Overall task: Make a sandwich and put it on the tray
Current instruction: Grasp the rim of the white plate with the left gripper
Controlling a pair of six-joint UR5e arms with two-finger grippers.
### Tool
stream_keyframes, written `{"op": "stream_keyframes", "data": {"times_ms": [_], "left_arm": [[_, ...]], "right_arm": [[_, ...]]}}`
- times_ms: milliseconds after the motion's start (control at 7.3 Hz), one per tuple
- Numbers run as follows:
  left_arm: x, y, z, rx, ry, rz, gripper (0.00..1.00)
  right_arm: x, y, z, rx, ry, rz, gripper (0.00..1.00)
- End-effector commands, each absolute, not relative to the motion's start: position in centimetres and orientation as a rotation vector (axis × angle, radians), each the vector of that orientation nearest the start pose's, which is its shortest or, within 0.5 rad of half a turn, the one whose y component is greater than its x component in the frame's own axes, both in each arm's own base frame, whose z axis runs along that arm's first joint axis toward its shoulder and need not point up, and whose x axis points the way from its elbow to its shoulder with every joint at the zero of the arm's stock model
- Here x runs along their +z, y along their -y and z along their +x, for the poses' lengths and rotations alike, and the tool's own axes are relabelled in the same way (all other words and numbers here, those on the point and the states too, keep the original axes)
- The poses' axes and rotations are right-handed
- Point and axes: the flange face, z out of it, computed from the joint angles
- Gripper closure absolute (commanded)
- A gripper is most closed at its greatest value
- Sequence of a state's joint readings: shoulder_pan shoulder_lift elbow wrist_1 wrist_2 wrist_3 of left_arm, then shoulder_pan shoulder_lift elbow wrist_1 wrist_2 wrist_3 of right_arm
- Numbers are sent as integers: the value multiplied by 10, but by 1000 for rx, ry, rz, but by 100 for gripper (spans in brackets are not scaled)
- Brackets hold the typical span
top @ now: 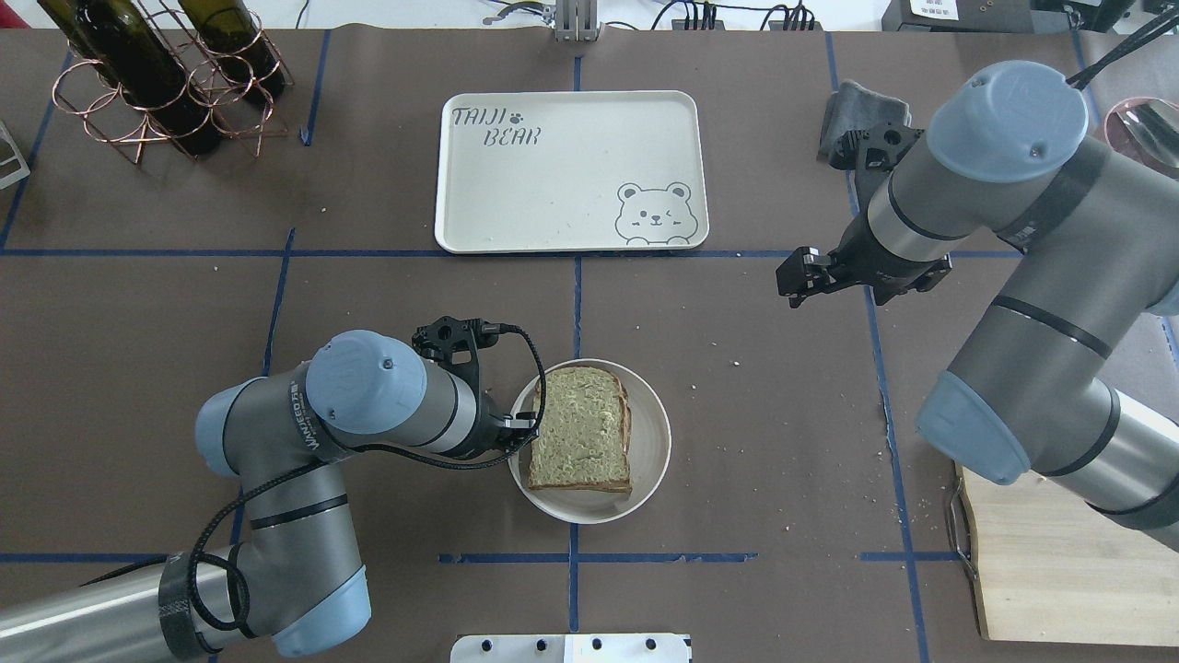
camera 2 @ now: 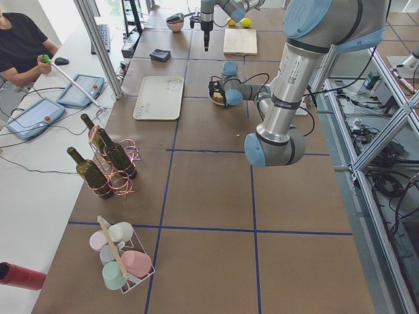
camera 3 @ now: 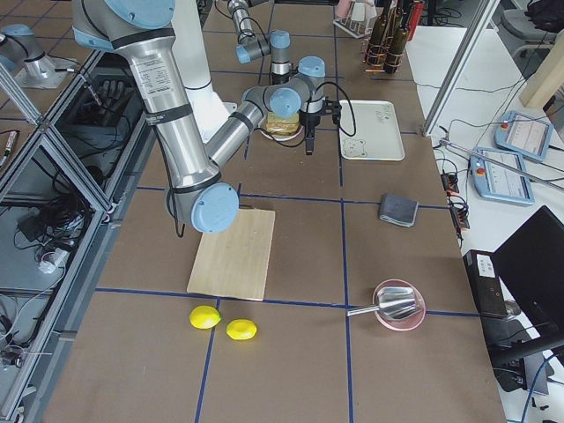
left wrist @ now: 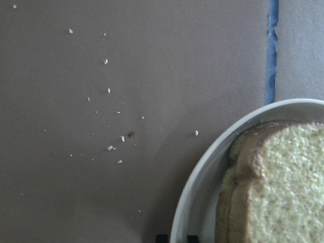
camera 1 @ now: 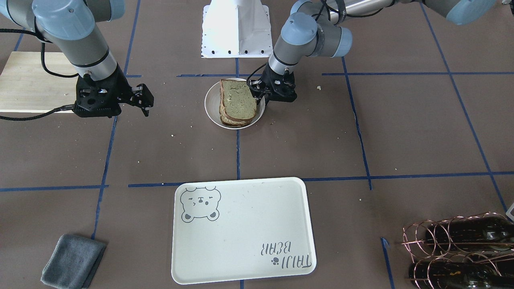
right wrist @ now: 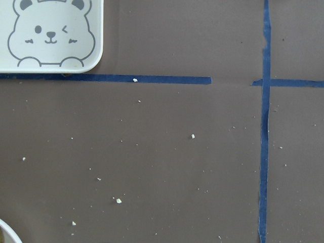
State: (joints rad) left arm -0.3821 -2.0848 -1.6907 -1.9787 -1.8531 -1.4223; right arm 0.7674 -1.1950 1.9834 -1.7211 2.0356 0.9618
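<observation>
The sandwich (top: 582,428), two stacked bread slices with greenish-tan crumb and dark crust, lies on a small round white plate (top: 650,440) at mid-table; it also shows in the front view (camera 1: 237,102). No egg shows. My left gripper (top: 527,431) is at the plate's left rim, and in the left wrist view its fingertips (left wrist: 192,238) stand close on either side of the plate rim (left wrist: 202,167). The cream bear tray (top: 571,170) lies bare beyond the plate. My right gripper (top: 794,274) hovers open and empty over the table, to the right of the tray.
A wooden cutting board (top: 1059,552) lies by the right arm's base. A folded grey cloth (top: 861,106) lies right of the tray. A copper rack with wine bottles (top: 157,83) stands at the far left. Crumbs dot the brown table cover.
</observation>
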Motion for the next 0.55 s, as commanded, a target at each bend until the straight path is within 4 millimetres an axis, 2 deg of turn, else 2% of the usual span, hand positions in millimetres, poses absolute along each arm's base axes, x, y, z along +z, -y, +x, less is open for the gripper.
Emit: {"op": "stream_keyframes", "data": {"times_ms": [0, 137, 411], "left_arm": [[262, 344, 570, -66, -1067, 25, 100], [260, 344, 569, -65, -1072, 26, 100], [246, 351, 554, -65, -1155, 56, 100]], "right_arm": [[292, 456, -346, 2, 768, 51, 0], [292, 456, -346, 2, 768, 51, 0], [292, 457, -345, 2, 768, 52, 0]]}}
